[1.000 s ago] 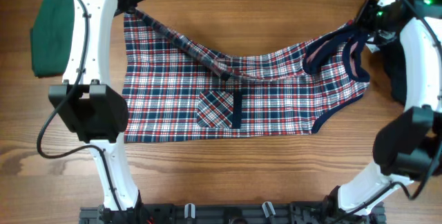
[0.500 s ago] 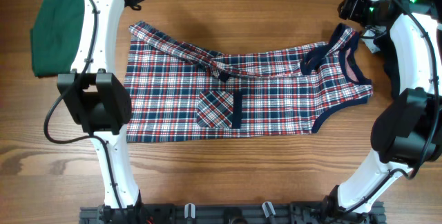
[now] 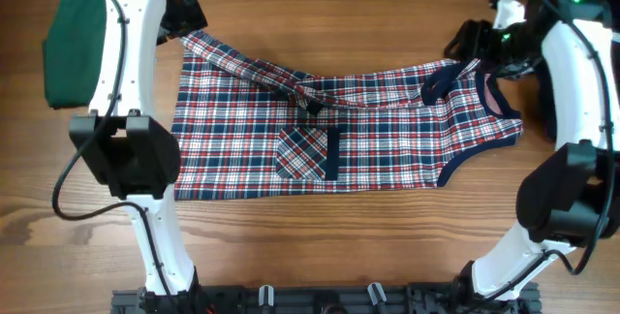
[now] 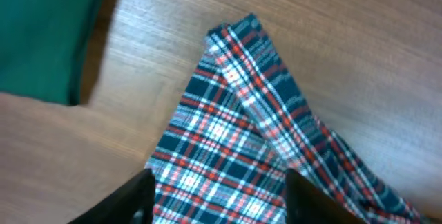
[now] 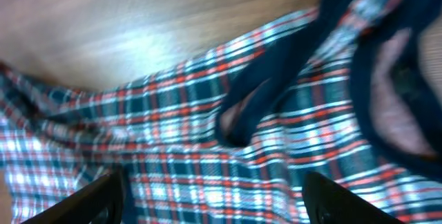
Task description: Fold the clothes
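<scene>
Dropped from both tools since a second ago, the plaid dress (image 3: 349,149) now lies flat across the middle of the worktop (image 3: 320,246), its far edge folded inward; that lengthwise fold looks done. A dark-green garment (image 3: 70,47) sits at the far left corner. The left tool (image 4: 215,193) and right tool (image 5: 214,186) hang released, jaws apart, over the dress's ends. No containers show.

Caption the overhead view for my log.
Plaid dress lies partly folded on the table; left gripper and right gripper open at its far edge.
</scene>
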You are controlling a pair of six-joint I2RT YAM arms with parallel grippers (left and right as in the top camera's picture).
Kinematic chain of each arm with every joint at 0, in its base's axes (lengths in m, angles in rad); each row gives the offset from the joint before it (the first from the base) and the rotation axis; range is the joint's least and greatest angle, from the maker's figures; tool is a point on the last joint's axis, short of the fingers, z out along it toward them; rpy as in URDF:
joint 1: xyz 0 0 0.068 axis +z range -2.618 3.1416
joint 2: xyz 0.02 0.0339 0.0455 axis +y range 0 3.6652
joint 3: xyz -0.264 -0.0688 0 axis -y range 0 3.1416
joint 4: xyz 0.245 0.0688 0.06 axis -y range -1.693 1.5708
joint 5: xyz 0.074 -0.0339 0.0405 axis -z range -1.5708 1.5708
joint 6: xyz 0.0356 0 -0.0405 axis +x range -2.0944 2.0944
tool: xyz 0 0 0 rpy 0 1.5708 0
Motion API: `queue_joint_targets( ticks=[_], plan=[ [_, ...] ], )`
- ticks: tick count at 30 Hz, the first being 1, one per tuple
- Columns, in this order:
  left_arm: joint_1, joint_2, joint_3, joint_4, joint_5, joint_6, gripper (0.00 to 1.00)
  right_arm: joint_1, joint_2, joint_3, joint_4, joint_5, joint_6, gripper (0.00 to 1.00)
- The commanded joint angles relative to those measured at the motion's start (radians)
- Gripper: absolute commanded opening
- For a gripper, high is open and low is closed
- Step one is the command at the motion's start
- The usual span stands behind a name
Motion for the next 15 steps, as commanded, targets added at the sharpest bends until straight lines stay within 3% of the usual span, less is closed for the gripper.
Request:
queue_joint_targets(
  ticks=[1, 9, 15],
  plan=[
    [0.009, -0.023, -0.006, 0.019, 0.008, 0.003, 0.55, 0.087, -0.018, -0.034, 0.02, -0.031, 0.089, 0.81],
    [0.009, -0.023, -0.006, 0.085, 0.009, 0.004, 0.55, 0.172, -0.016, -0.191, 0.153, 0.14, 0.463, 0.75],
    [0.009, -0.023, -0.006, 0.086, 0.008, 0.007, 0.56, 0.167, -0.016, -0.292, 0.23, 0.241, 0.574, 0.74]
  ],
)
